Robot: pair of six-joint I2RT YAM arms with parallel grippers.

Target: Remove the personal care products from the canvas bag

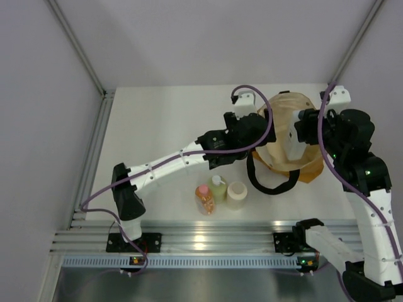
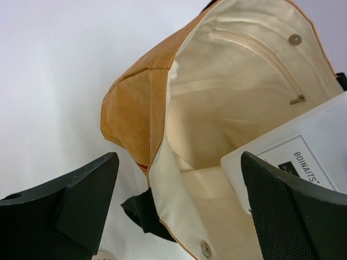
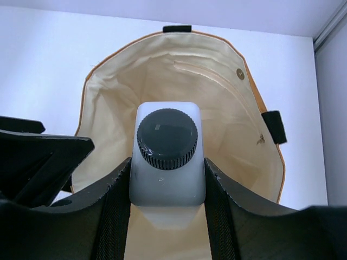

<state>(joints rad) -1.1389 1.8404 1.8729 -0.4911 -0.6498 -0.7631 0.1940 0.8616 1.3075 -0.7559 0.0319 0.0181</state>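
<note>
Orange, yellow-green and cream were the colours on the near middle of the counter point(image 1: 164, 126). There the orange bottle point(image 1: 203, 199), the yellow-green bottle point(image 1: 218, 188) and the squat cream bottle point(image 1: 237, 194) stood close together, already out of the bag.

To their right and farther away, the left claw point(image 2: 179, 162) hung at the left rim of the canvas bag point(image 2: 135, 108). Its jaws were wide apart and it held nothing. The bag stood upright at the far right of the counter.

On the right, the right claw point(image 3: 168, 162) was closed on the smooth sides of the clear-white bottle point(image 3: 167, 138), just below its black cap, over the open mouth.

Several things could go wrong from here. Nothing pinned the cloth, so the bag could slide or lift with the bottle. The grip was on smooth plastic, so the bottle could slip and fall back inside. The two claws were very near each other, so a careless move could make them touch. A hurried placing beside the three bottles could also tip one over.
</note>
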